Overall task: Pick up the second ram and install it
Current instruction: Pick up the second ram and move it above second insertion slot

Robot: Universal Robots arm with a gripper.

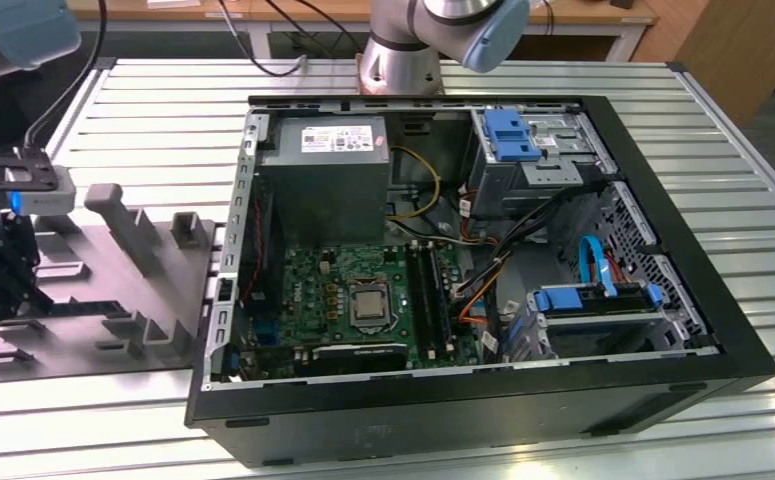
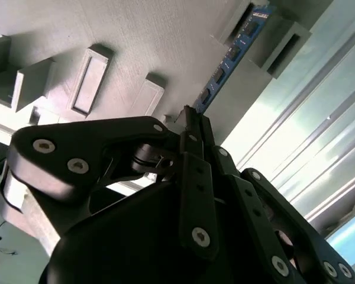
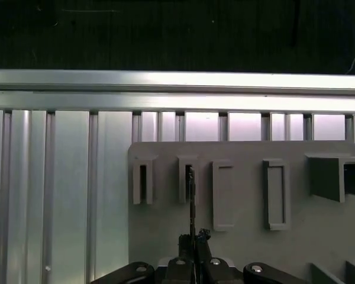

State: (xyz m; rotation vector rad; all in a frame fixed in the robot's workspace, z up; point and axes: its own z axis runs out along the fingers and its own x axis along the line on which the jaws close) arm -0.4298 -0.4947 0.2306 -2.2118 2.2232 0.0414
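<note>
Second wrist view up close: the black fingers (image 2: 192,137) are pinched nearly shut, and the near end of the second ram (image 2: 228,59) sits clamped between them. That is the narrow blue stick with small dark chips. It runs away from the gripper (image 2: 189,115) across the grey fixture plate (image 2: 136,35), its far end in the air, clear of the slotted blocks (image 2: 275,36).

Over to the first wrist view, and the gripper (image 3: 193,238) is squarely behind the stick. The second ram (image 3: 191,201) shows edge-on as a thin dark line reaching out above a slotted block (image 3: 187,178), with another slotted block (image 3: 142,180) just beside it. The fixture plate (image 3: 245,195) lies flat on the slatted aluminium worktop (image 3: 65,177).

From the exterior view, the gripper (image 1: 7,285) hangs low over the fixture plate (image 1: 120,330) near the worktop (image 1: 160,120) edge at the exterior view's left. The open computer case (image 1: 494,425) lies mid-worktop just beside the plate, its green motherboard (image 1: 347,290) facing up below the grey power-supply box (image 1: 327,170).
</note>
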